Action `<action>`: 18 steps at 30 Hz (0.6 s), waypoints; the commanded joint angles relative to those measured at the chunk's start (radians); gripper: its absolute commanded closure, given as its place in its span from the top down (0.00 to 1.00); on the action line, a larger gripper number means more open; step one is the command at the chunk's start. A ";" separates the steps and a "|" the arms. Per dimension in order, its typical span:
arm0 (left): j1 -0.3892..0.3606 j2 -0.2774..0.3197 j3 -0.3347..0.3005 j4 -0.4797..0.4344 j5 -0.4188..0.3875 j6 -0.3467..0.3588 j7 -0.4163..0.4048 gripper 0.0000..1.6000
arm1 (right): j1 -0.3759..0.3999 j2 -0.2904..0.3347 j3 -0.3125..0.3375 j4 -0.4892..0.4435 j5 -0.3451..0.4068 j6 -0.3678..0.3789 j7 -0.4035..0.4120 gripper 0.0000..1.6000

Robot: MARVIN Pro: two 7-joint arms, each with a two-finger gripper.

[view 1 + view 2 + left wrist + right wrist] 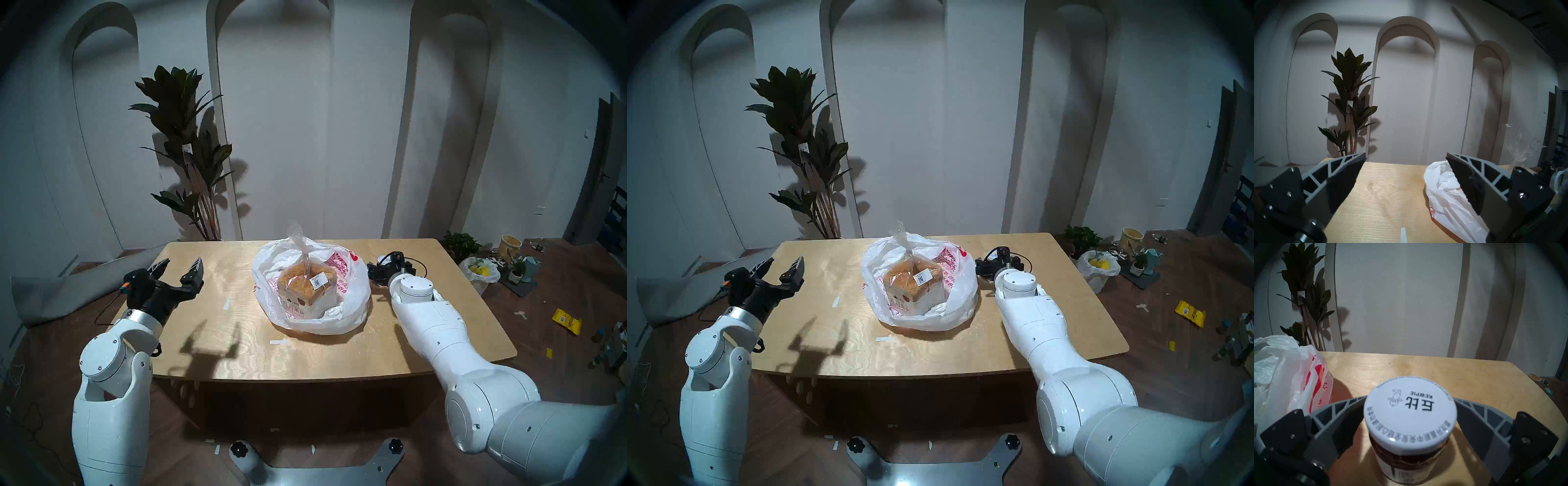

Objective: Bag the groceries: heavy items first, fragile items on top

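The golden-brown toast loaf (307,281) in its clear wrapper sits inside the open white bag (353,305) with red print, mid-table. The wrapper's twisted top sticks up above the bag. My right gripper (1410,398) is just right of the bag, its fingers curved around a small jar (1410,414) of dark brown spread with a white printed lid. In the head views the jar is hidden behind the right gripper (385,269). My left gripper (181,264) is open and empty above the table's left side, well left of the bag (1444,186).
The wooden table (237,356) carries two small white tape strips (226,303) left of and in front of the bag. A tall plant (183,135) stands behind the table's back left. Pots, a lined bin (480,271) and litter lie on the floor to the right.
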 commanded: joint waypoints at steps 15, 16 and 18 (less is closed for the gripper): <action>-0.008 0.002 -0.003 -0.032 -0.005 0.005 -0.002 1.00 | 0.216 -0.010 0.023 0.226 0.017 -0.125 0.010 0.00; -0.008 0.002 -0.003 -0.032 -0.005 0.005 -0.002 1.00 | 0.224 -0.012 0.026 0.226 0.020 -0.133 0.013 0.00; -0.007 0.002 -0.003 -0.032 -0.005 0.005 -0.002 1.00 | 0.239 -0.016 0.031 0.228 0.025 -0.145 0.019 0.00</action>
